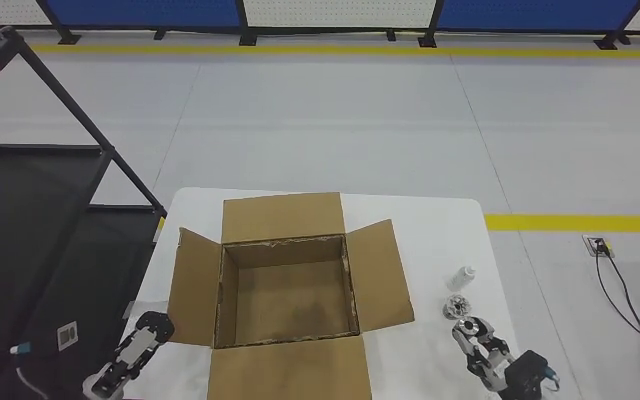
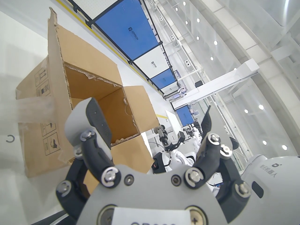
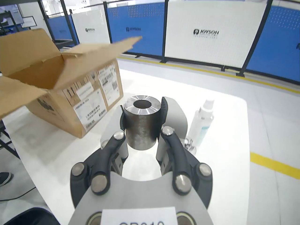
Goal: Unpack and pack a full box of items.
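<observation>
the right hand (image 3: 144, 115) is clamped on an upright hollow metal cylinder (image 3: 141, 127) near the counter's (image 1: 430, 230) right edge. the open box (image 1: 290, 300) lies to its left, its side flap (image 1: 385, 275) jutting between them, and the cylinder is likely being set down on the counter. the left hand (image 2: 150, 115) hangs spread open beside the box's opposite side, and the small round item (image 1: 458, 306) by the spray bottle (image 1: 464, 277) is too small to identify.

This is a large industrial hall, like a factory floor. Blue and white partition panels (image 3: 204, 38) fence the work area, yellow lines (image 1: 560, 222) mark the smooth grey floor (image 1: 330, 120), and the high ceiling (image 2: 234, 19) carries many round lights (image 2: 260, 106).
</observation>
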Tool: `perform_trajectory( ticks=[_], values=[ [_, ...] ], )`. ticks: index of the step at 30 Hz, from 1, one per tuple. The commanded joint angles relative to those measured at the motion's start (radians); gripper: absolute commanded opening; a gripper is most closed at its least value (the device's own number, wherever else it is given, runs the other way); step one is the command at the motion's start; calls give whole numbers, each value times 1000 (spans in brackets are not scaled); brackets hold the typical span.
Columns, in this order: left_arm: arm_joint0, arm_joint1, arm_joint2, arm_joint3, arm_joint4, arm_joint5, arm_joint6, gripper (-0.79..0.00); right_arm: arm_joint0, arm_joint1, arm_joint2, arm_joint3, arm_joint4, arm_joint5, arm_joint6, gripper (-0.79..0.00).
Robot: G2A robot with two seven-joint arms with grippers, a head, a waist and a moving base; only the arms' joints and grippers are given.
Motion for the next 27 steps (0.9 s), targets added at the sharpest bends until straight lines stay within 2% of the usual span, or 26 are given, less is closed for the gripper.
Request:
perform_trajectory(
  ticks=[1, 5, 18, 27],
  values=[
    [3, 0, 1, 3, 1, 0, 1, 0, 41, 1, -20, 72, -18, -5, 15, -785],
    [3, 0, 1, 3, 1, 0, 1, 0, 101, 2, -46, 152, -33, 2, 15, -785],
    [3, 0, 1, 3, 1, 0, 1, 0, 101, 3, -48, 154, -25, 10, 37, -785],
    [3, 0, 1, 3, 1, 0, 1, 0, 137, 12, -45, 257, -27, 24, 86, -785]
  ],
)
